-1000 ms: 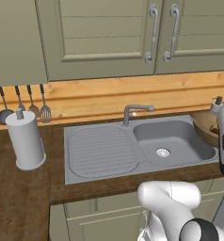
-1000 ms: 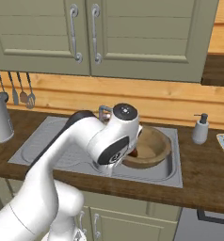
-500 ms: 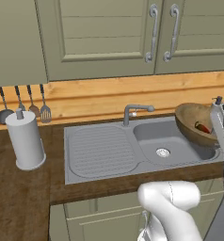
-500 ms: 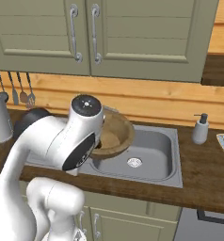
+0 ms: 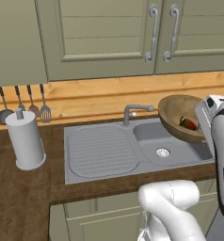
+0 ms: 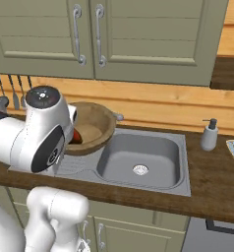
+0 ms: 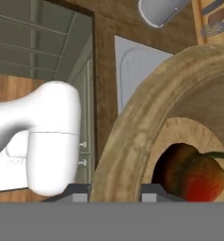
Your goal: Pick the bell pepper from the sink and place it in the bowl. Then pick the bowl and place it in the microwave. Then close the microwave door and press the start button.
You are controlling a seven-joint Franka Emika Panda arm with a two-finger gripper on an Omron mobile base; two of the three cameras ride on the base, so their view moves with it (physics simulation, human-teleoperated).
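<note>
Gripper (image 7: 111, 195) apparently clamps bowl (image 5: 180, 120) rim, bell pepper (image 7: 191, 172) inside

Glossy white arm (image 6: 35, 138) of bulbous, rounded links, with a dark disc cap on one joint, dark grey bands at the joints and smooth shells.

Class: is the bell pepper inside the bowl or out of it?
Inside: the bell pepper lies against the bowl inner wall.

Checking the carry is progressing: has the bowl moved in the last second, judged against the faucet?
Yes. The bowl, with the bell pepper inside, has travelled leftward over the sink, toward the faucet.
</note>
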